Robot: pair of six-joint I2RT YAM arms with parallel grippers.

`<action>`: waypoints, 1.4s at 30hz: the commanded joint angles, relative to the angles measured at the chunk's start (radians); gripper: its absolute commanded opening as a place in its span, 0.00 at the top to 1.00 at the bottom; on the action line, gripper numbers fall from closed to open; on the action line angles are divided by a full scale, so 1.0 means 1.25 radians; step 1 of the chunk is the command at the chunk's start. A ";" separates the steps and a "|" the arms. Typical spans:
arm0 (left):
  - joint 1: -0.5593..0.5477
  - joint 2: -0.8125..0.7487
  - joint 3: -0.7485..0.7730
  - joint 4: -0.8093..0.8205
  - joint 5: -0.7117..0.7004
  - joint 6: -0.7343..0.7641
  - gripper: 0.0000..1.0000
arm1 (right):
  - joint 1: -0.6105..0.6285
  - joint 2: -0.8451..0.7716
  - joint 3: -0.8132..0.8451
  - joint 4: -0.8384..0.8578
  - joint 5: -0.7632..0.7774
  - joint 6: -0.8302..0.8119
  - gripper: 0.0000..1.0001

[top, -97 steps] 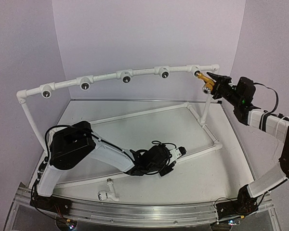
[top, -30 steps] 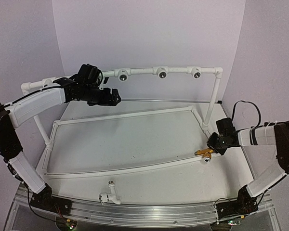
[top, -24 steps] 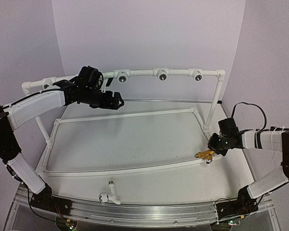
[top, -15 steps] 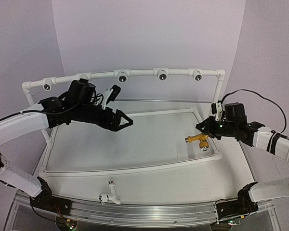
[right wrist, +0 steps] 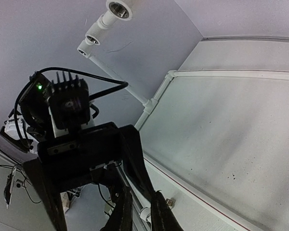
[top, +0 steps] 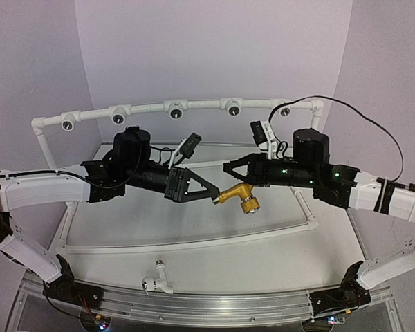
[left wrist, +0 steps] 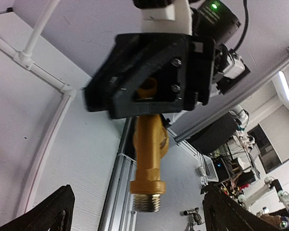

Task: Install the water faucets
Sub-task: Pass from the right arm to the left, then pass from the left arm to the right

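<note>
I see the yellow-orange plastic faucet (top: 236, 196) between left gripper (top: 197, 187) and right gripper (top: 234, 173), above the table (top: 263, 259); the white plastic faucet (top: 157, 280) lies before the white pipe frame (top: 200, 104)'s near rail.

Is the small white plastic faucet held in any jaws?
No, the white faucet lies alone on the table, nothing touching it.

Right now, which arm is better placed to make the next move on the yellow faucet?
Left, probably. The left gripper is open, its jaws facing the threaded end of the yellow faucet, which the right gripper holds in mid-air.
</note>
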 commanded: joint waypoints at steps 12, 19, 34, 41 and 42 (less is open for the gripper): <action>-0.039 -0.007 -0.009 0.075 -0.017 0.001 0.97 | 0.037 0.042 0.096 0.019 0.023 -0.022 0.97; -0.036 -0.076 -0.025 -0.024 -0.120 0.133 1.00 | 0.031 -0.087 0.035 -0.154 0.158 -0.141 0.02; -0.036 -0.064 0.031 -0.119 -0.031 0.240 1.00 | 0.005 0.088 0.265 -0.432 -0.318 -0.246 0.21; -0.036 -0.070 0.028 -0.119 -0.025 0.239 1.00 | 0.005 0.126 0.287 -0.450 -0.378 -0.272 0.40; -0.036 -0.068 0.029 -0.119 -0.023 0.239 1.00 | 0.005 0.137 0.292 -0.450 -0.396 -0.272 0.45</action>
